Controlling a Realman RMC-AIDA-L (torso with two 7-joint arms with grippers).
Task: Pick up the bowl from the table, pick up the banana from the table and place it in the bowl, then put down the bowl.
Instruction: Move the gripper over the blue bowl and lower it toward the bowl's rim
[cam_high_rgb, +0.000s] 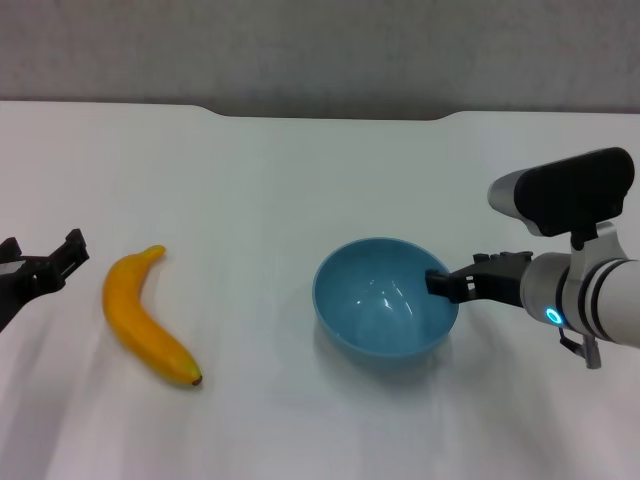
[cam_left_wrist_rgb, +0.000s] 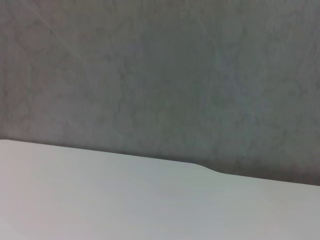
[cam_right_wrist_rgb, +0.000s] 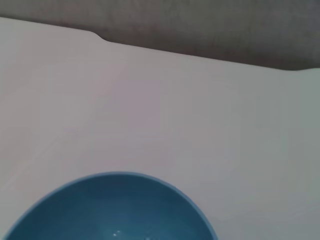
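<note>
The light-blue bowl (cam_high_rgb: 385, 297) is at the middle right of the white table (cam_high_rgb: 260, 180). My right gripper (cam_high_rgb: 445, 284) is at its right rim, open, with one dark fingertip (cam_high_rgb: 437, 283) inside the bowl. I cannot tell whether the bowl rests on the table or is just off it. The bowl's rim fills the low part of the right wrist view (cam_right_wrist_rgb: 110, 210). The yellow-orange banana (cam_high_rgb: 145, 318) lies on the table at the left, dark tip toward me. My left gripper (cam_high_rgb: 42, 262) is open and empty, apart from the banana on its right.
The table's notched far edge (cam_high_rgb: 330, 116) meets a grey wall (cam_high_rgb: 320, 50). The left wrist view shows only that edge (cam_left_wrist_rgb: 205, 167) and the wall. Bare tabletop lies between the banana and the bowl.
</note>
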